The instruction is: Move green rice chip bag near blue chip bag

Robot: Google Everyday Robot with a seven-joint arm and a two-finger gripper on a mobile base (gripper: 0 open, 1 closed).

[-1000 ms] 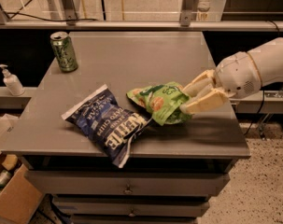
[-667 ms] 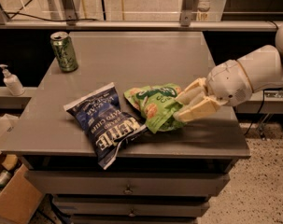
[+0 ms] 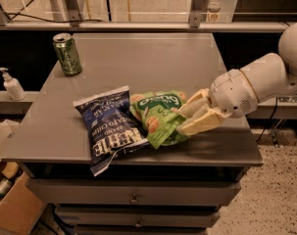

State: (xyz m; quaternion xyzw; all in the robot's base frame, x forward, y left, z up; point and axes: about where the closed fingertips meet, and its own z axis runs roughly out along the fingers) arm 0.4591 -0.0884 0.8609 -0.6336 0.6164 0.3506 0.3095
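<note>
The green rice chip bag (image 3: 158, 115) lies on the grey table (image 3: 153, 58) near its front edge. Its left edge touches and slightly overlaps the right side of the blue chip bag (image 3: 111, 127), which lies flat with its white lettering facing up. My gripper (image 3: 191, 117) reaches in from the right. Its cream fingers (image 3: 199, 126) are opening at the right edge of the green bag. The white arm (image 3: 256, 84) extends off to the right.
A green drink can (image 3: 67, 54) stands at the table's back left corner. A soap dispenser (image 3: 12, 84) sits on a lower shelf at the left. A cardboard box (image 3: 13, 204) is on the floor at the lower left. Drawers (image 3: 133, 197) sit under the tabletop.
My gripper has carried the green bag to the left across the table. The green bag now touches the blue bag. The blue bag has turned a little, and the can has stayed put.
</note>
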